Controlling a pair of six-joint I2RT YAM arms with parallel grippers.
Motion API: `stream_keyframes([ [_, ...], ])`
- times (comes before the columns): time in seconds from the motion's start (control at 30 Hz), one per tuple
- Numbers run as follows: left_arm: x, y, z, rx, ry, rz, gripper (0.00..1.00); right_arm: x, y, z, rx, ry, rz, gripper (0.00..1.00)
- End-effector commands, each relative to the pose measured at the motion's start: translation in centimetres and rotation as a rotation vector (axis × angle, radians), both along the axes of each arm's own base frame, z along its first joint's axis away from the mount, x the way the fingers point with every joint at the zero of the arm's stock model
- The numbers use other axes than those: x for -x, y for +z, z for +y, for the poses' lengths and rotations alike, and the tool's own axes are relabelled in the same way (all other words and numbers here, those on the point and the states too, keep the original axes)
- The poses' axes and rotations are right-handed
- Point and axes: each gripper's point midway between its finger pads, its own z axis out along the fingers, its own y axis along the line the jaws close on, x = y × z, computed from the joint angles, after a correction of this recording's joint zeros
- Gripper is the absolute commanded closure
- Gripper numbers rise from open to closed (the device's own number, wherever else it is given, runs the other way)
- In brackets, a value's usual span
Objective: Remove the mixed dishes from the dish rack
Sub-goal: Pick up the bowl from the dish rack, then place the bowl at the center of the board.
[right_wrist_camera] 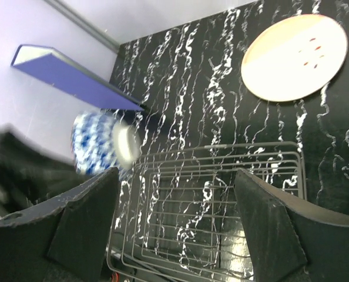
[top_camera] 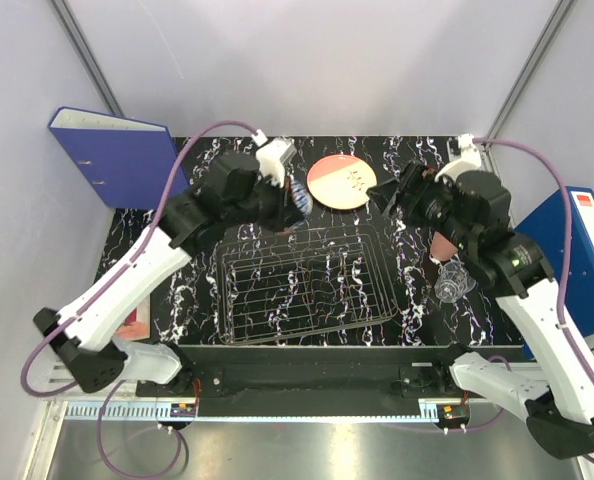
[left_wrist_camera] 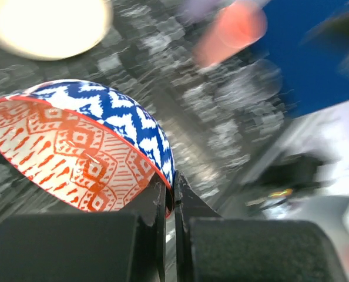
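Left gripper (left_wrist_camera: pixel 170 191) is closed tight on the rim of the blue-and-white bowl (left_wrist_camera: pixel 86 141), which is held tilted just beyond the far edge of the wire dish rack (top_camera: pixel 307 285). Right gripper (right_wrist_camera: pixel 174 220) is spread wide and holds nothing, near the rack's far right corner. The pink plate (top_camera: pixel 341 182) lies flat on the table (top_camera: pixel 417 320) beyond the rack. The pink cup (top_camera: pixel 443 245) and clear glass (top_camera: pixel 450 285) are to the rack's right.

The dish rack (top_camera: pixel 307 285) sits by the near edge of the tabletop (top_camera: pixel 417 315). The pink plate (top_camera: pixel 342 182) lies at the far edge, the left tool (top_camera: pixel 293 208) holding the patterned bowl (top_camera: pixel 302 201).
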Motion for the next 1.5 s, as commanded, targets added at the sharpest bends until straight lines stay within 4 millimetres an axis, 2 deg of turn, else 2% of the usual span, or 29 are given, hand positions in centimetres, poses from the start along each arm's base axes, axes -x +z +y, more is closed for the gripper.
stream_keyframes([
  [0.0, 1.9, -2.6, 7.6, -0.428, 0.002, -0.214, 1.0, -0.9, -0.4, -0.4, 0.115, -0.026, 0.089, 0.14],
  [0.03, 3.2, -2.4, 7.6, -0.446, -0.04, -0.26, 1.0, -0.8, -1.4, -0.3, 0.146, -0.016, 0.135, 0.14],
  [0.07, 3.6, -3.7, 8.1, -0.503, -0.064, -0.279, 1.0, -1.0, -0.9, -0.2, 0.164, -0.005, 0.137, 0.14],
  [0.1, 4.6, -4.2, 7.7, -0.542, -0.145, -0.328, 1.0, -1.6, -2.2, 0.7, 0.192, 0.03, 0.187, 0.14],
  [0.13, 5.4, -4.2, 7.9, -0.556, -0.18, -0.361, 1.0, -1.3, -3.1, 0.9, 0.217, 0.056, 0.232, 0.14],
  [0.17, 6.0, -5.4, 7.8, -0.589, -0.227, -0.369, 1.0, -1.6, -3.1, 1.1, 0.237, 0.069, 0.237, 0.14],
  [0.2, 6.9, -5.8, 7.3, -0.614, -0.307, -0.411, 1.0, -1.5, -4.1, 2.2, 0.243, 0.128, 0.278, 0.14],
  [0.37, 9.0, -8.4, 5.4, -0.631, -0.529, -0.455, 1.0, -1.2, -6.1, 3.4, 0.268, 0.209, 0.329, 0.15],
  [0.47, 9.8, -9.3, 4.1, -0.635, -0.639, -0.5, 1.0, -0.4, -6.9, 5.1, 0.251, 0.299, 0.356, 0.16],
  [0.6, 11.7, -10.4, 2.6, -0.699, -0.831, -0.637, 1.0, 0.9, -7.2, 6.6, 0.25, 0.392, 0.369, 0.16],
  [0.77, 11.1, -11.2, 1.6, -0.782, -0.932, -0.716, 1.0, 2.3, -8.0, 8.4, 0.251, 0.488, 0.41, 0.17],
  [0.9, 10.1, -12.0, 0.8, -0.861, -0.981, -0.738, 1.0, 3.6, -9.4, 9.6, 0.305, 0.528, 0.459, 0.18],
  [1.03, 9.5, -11.9, 0.4, -0.879, -1.0, -0.75, 1.0, 4.6, -10.4, 9.4, 0.336, 0.531, 0.481, 0.18],
  [1.13, 8.9, -11.5, 0.4, -0.891, -0.983, -0.758, 1.0, 5.5, -12.1, 8.9, 0.38, 0.529, 0.516, 0.18],
  [1.33, 8.5, -10.7, 0.3, -0.897, -0.962, -0.772, 1.0, 6.7, -14.1, 8.6, 0.427, 0.539, 0.562, 0.19],
  [1.47, 8.5, -10.5, -0.1, -0.886, -0.96, -0.772, 1.0, 7.2, -15.5, 9.5, 0.454, 0.563, 0.586, 0.27],
])
